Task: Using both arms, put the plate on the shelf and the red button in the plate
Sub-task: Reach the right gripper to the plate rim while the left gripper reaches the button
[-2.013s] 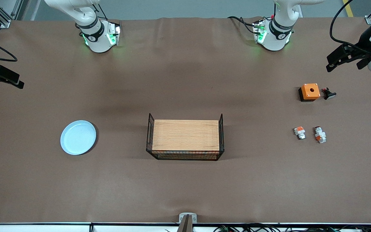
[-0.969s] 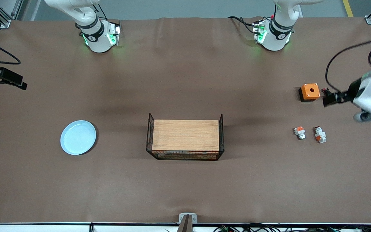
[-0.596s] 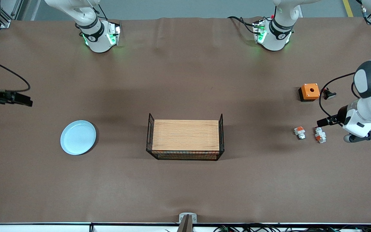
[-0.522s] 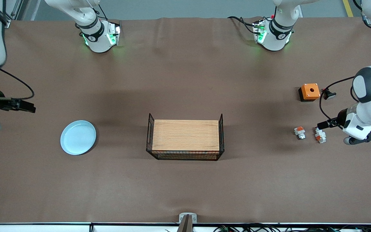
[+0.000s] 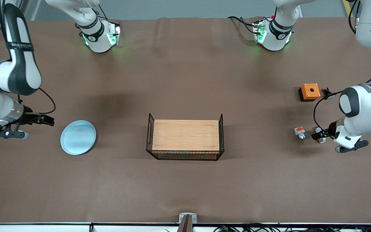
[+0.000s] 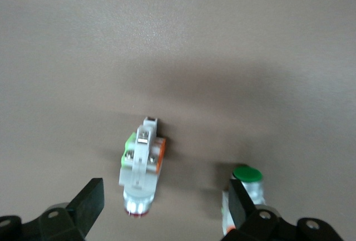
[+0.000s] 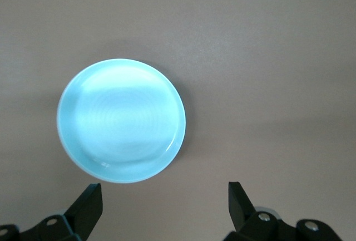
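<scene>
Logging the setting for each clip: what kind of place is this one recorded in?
Most likely a robotics lab bench. Two robot arms are bolted along one edge of a table under a brown cover, cables run along the edge nearest the camera, and a plate, a wire basket and small electrical parts are laid out.

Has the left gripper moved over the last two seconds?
Yes. The left gripper has come from above the orange box, at the table's edge, toward the front camera and now sits open over the red button.

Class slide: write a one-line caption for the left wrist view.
Left gripper, fingers open, above the small white-and-grey red button lying on the brown table.
</scene>
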Motion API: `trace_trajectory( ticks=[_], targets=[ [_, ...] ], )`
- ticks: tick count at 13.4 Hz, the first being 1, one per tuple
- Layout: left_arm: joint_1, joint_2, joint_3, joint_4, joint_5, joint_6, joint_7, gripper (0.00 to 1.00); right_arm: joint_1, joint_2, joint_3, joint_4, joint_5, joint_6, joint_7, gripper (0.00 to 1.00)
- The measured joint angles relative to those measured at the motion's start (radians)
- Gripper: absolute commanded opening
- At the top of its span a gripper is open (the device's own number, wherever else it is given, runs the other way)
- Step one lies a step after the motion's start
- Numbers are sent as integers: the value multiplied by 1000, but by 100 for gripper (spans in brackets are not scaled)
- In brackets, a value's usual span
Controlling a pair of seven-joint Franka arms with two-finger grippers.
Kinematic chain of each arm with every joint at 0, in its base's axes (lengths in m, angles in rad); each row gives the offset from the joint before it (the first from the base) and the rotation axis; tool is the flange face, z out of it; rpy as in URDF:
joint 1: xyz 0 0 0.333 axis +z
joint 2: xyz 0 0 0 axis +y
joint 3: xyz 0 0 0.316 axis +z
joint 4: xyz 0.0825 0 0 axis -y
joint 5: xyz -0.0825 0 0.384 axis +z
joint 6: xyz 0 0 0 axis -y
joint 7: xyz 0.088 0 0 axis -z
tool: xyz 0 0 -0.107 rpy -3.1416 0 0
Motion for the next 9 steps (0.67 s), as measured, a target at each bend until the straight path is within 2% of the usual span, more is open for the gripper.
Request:
trace_trajectory(
  ticks=[4,6,9],
  targets=[
    [60,40,1,0,0,57,120,91,-26,110,0,-42,48,159,2,100],
    [76,43,1,0,0,59,139,85,-40,167,0,-33,84,192,2,100],
    [71,43,-2,0,0,59,139,73,-43,230,2,4,193,198,1,96]
  ],
)
